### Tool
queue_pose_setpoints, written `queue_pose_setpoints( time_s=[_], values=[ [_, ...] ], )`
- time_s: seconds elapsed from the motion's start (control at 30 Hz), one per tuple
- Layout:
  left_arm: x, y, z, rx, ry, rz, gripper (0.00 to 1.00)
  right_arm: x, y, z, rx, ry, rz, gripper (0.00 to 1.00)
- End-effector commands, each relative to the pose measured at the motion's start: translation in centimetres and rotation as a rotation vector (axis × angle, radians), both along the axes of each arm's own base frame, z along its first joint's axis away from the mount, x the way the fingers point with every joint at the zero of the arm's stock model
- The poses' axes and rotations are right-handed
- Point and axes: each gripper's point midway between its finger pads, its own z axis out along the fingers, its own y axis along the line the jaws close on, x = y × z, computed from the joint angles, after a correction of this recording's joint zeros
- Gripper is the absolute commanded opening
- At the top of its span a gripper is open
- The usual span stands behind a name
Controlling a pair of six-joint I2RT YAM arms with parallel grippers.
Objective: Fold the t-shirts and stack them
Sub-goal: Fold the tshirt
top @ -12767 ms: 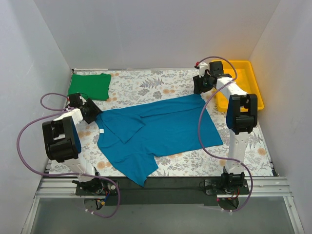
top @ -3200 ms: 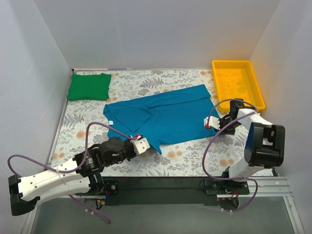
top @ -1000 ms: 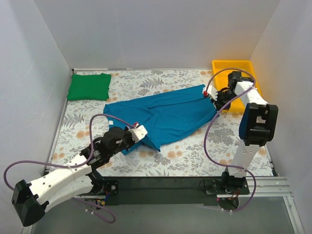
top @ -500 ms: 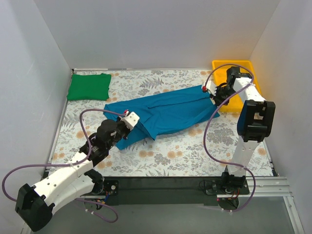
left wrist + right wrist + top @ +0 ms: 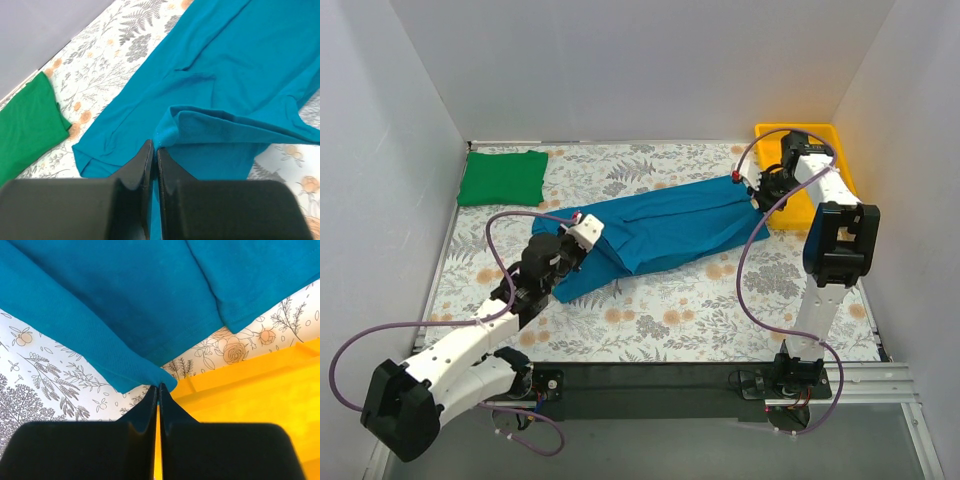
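The left pincer (image 5: 154,148) is clamped tight on a doubled-over edge of the teal-blue t-shirt (image 5: 665,225), holding that fold over the rest of the garment. The right pincer (image 5: 158,386) is pressed shut on the near part of the shirt's right end, just beside the yellow tray (image 5: 847,175). The shirt stretches in a long band across the middle of the floral-patterned bench (image 5: 670,305). The green t-shirt (image 5: 503,177) lies folded in the bench's far left corner, well apart from the teal one.
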Motion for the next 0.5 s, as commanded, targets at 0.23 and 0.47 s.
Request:
queue_pose_setpoints(
  time_s=[0.23, 0.47],
  values=[
    [4.4, 1.5, 2.8, -0.024, -0.075, 0.088, 0.00, 1.4, 0.4, 0.1, -0.006, 0.005, -0.018, 0.01],
    [5.9, 1.1, 2.3, 0.008, -0.049, 0.077, 0.00, 2.2, 0.8, 0.3, 0.005, -0.003, -0.031, 0.01]
  ],
)
